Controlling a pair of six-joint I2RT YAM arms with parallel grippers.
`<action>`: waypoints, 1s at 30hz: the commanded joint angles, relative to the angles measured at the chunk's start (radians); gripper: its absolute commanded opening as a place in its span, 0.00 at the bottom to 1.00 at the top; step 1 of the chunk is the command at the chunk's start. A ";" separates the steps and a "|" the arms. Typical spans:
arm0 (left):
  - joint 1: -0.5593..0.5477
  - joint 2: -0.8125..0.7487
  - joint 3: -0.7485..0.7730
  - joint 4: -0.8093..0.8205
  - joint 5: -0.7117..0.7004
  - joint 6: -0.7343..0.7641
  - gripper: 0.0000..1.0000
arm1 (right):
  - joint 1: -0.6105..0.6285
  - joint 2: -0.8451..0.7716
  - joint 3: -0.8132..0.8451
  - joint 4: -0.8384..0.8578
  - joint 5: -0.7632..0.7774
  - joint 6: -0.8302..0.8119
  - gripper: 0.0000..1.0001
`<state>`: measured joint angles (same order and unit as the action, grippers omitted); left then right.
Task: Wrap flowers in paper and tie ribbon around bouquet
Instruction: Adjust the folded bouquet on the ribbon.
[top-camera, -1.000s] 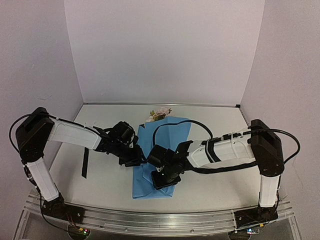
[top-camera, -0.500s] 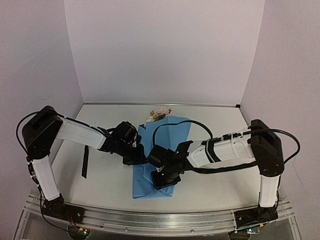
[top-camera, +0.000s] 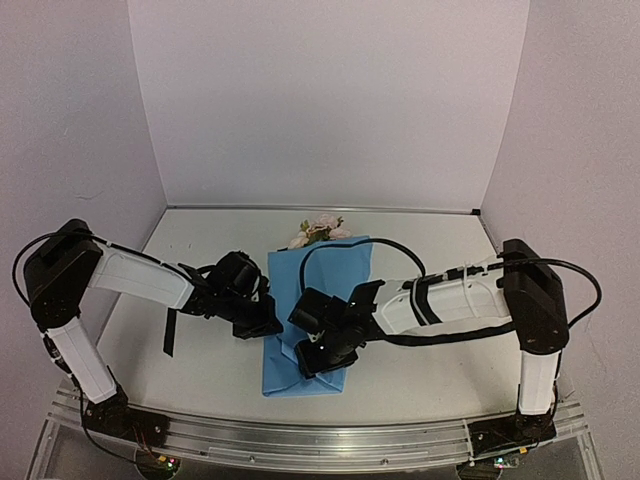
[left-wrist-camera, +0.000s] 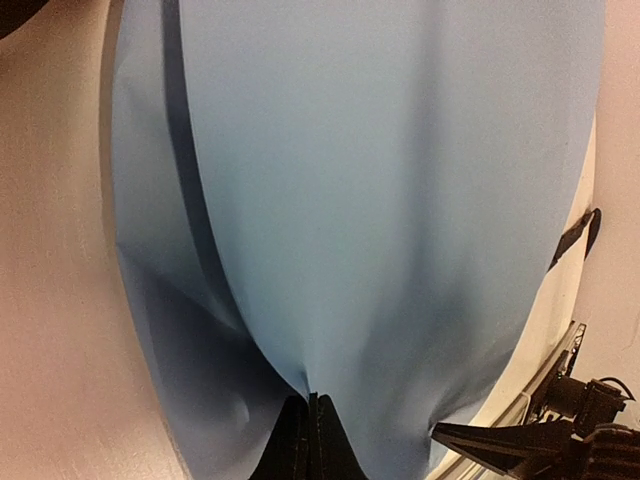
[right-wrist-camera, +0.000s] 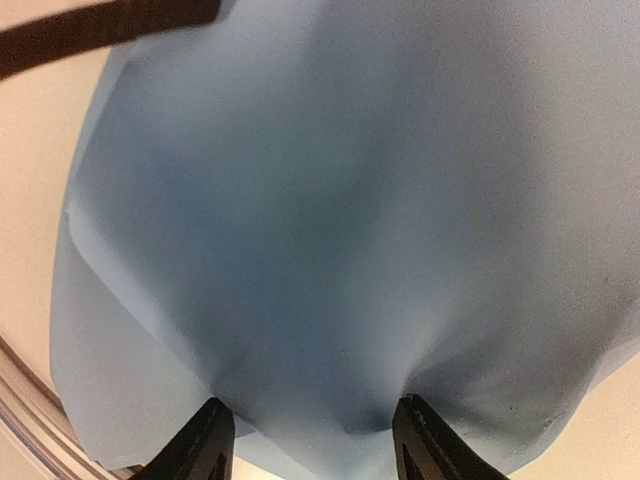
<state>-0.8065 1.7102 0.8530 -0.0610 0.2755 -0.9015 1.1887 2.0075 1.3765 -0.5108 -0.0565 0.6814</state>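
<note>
Two grippers work the bundle at mid-table. We find the left gripper (left-wrist-camera: 312, 420) pressed together, its tips pinching a fold of the paper (left-wrist-camera: 400, 200) so that creases fan out from the pinch. We find the right gripper (right-wrist-camera: 312, 445) spread, its tips apart and straddling a bulge of the light blue sheet. Each tip touches the paper, but we cannot tell whether they bear on it or merely rest there.

From above, the paper lies lengthwise down the middle of the table (top-camera: 430, 250), folded over itself. The left gripper is at its left edge and the right gripper on its near half. The flowers (top-camera: 320, 227) show only as pale heads and a few leaves at the far end of the sheet; the stems are hidden under the paper. The ribbon (top-camera: 169, 335) lies on the table to the left, apart from the paper and partly under the left arm.

We judge the wrapping step in hand and the tying not yet begun.

Risks noted:
- With the right gripper spread, the fold depends on the left pinch alone, and a pull there could spring the wrap open or drag the bundle sideways.
- So narrow a pinch may slip off or tear the creased sheet.
- The unseen stems could slide out at the near end.
- The left arm could sweep the ribbon out of place.
</note>
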 joint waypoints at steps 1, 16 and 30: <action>-0.016 -0.056 -0.031 0.030 -0.053 -0.037 0.00 | 0.017 -0.039 0.074 -0.002 0.056 -0.045 0.59; -0.016 -0.060 -0.083 0.091 -0.078 -0.069 0.00 | 0.048 0.102 0.238 -0.020 0.039 -0.108 0.58; -0.015 -0.093 -0.093 0.095 -0.075 -0.080 0.00 | 0.047 0.213 0.218 -0.026 0.021 -0.084 0.22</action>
<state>-0.8154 1.6740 0.7563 -0.0143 0.1978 -0.9707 1.2249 2.1967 1.6107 -0.5241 -0.0195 0.6006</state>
